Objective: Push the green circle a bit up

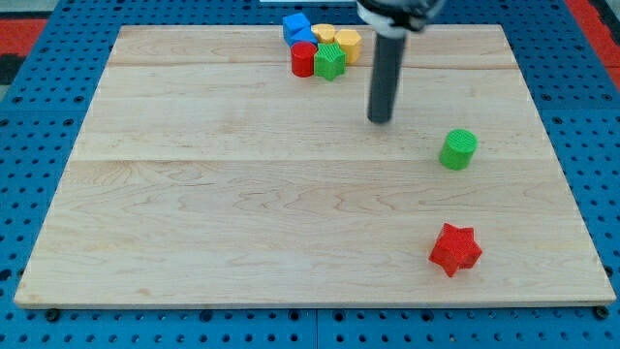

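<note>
The green circle (458, 149) is a short green cylinder standing alone on the wooden board at the view's right, about mid-height. My tip (380, 120) rests on the board up and to the left of it, well apart from it. The dark rod rises from the tip toward the view's top.
A red star (455, 249) lies below the green circle near the board's bottom right. A tight cluster sits at the top centre: blue blocks (297, 26), a red cylinder (304, 59), a green star (329, 62) and yellow blocks (345, 44). The wooden board (242, 194) lies on a blue pegboard.
</note>
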Tool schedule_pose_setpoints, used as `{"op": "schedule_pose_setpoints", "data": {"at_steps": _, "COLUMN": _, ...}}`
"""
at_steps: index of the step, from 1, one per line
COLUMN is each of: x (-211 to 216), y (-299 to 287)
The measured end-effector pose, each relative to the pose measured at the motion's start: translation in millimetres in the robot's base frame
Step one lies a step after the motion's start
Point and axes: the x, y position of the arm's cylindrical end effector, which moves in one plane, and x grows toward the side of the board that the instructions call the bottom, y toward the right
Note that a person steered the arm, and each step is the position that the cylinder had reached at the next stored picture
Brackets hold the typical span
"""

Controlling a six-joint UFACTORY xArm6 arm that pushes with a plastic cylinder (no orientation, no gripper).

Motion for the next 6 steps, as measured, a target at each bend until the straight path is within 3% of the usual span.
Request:
{"op": "schedule_pose_setpoints", "data": {"at_steps": 1, "x": 78, "y": 39}}
{"op": "schedule_pose_setpoints", "data": {"at_steps": 2, "x": 93, "y": 98}}
{"op": "schedule_pose_setpoints", "data": {"at_steps": 3, "x": 65, "y": 109}}
{"op": "schedule_pose_setpoints", "data": {"at_steps": 5, "x": 33, "y": 37}}
{"op": "schedule_pose_setpoints", "data": {"at_steps": 6, "x": 3, "y": 43}}
